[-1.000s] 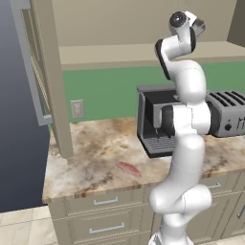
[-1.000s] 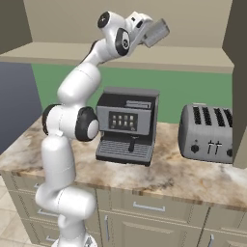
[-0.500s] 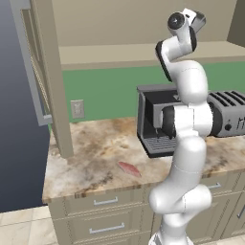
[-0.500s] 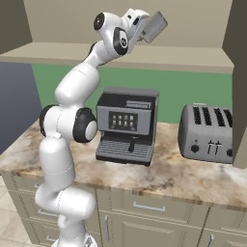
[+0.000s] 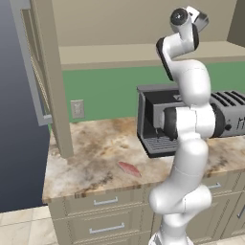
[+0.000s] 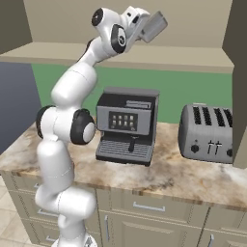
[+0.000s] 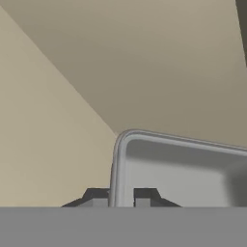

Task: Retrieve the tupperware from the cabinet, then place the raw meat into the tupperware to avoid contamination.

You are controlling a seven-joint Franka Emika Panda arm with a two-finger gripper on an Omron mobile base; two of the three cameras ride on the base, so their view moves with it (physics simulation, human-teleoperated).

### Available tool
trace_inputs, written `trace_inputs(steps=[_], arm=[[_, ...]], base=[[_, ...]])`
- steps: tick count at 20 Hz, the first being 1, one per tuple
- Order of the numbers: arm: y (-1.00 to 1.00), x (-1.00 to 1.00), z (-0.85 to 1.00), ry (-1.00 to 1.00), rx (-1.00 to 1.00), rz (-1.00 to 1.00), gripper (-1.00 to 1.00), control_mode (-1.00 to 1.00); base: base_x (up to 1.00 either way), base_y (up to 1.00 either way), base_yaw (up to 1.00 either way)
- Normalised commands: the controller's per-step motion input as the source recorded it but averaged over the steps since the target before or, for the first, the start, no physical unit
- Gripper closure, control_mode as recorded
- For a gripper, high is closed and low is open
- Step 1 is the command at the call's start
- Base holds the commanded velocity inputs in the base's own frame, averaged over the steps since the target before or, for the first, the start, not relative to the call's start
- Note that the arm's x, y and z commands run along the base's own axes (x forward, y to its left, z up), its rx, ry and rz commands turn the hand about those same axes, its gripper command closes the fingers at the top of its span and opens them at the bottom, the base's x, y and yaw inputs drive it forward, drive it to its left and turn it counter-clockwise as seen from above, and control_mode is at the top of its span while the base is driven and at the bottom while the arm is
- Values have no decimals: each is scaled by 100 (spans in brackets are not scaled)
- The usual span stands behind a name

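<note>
while the arm is raised at the open cabinet (image 5: 143, 52), the gripper (image 7: 120, 198) has its jaws pinched narrow on the rim wall of the tupperware (image 6: 153, 27), which is held tilted above the shelf. likely light, stiff thin plastic, smooth so it could swivel in a one-edge pinch; the rim is the only real handhold. raw meat (image 5: 129, 168) lies flat on the counter (image 5: 91, 162) by the coffee machine (image 6: 126, 126); looks soft, slick, needs a grip across its narrow width.
</note>
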Motion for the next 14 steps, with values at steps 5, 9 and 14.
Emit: trace_inputs(steps=[5, 9, 14], arm=[[5, -51, 0, -4, 0, -4, 100, -100], [8, -60, 0, -1, 0, -6, 100, -100], [10, -67, 0, -2, 0, -6, 100, -100]], base=[[0, 0, 0], [0, 0, 0], [0, 0, 0]])
